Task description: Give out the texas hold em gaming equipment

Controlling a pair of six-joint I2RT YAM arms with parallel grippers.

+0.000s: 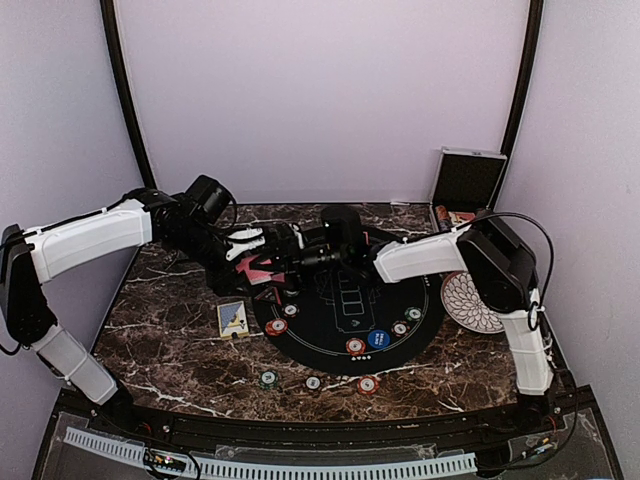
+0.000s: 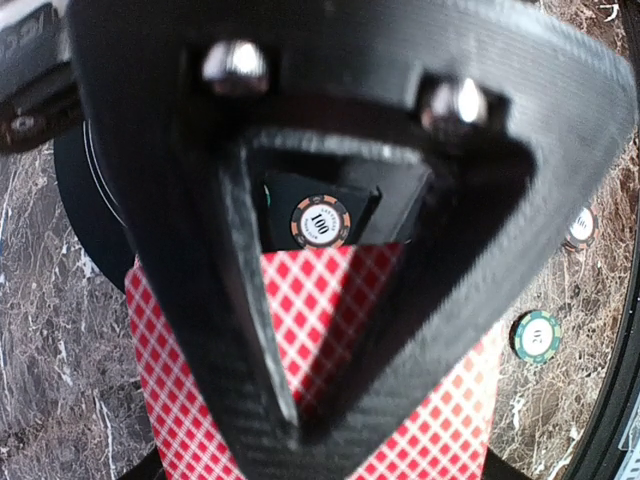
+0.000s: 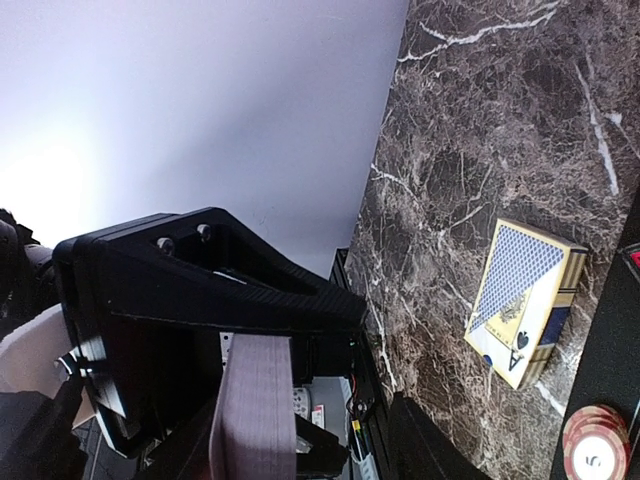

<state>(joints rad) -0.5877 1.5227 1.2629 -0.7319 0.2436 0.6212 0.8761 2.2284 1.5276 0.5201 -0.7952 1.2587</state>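
Left gripper (image 1: 256, 262): fingers wide apart, gripping the red-backed cards (image 1: 262, 272), over the black round mat's (image 1: 320, 345) 10 o'clock rim.
Right gripper (image 1: 298, 250): just beside those cards; fingers apart, but their exact spread could not be told.
Card box (image 1: 233, 318): on the marble table (image 1: 170, 340), just outside the 9 o'clock rim.
Three poker chips (image 1: 313, 383): beyond the 6 o'clock rim.
Open room: bare marble at 8 o'clock.
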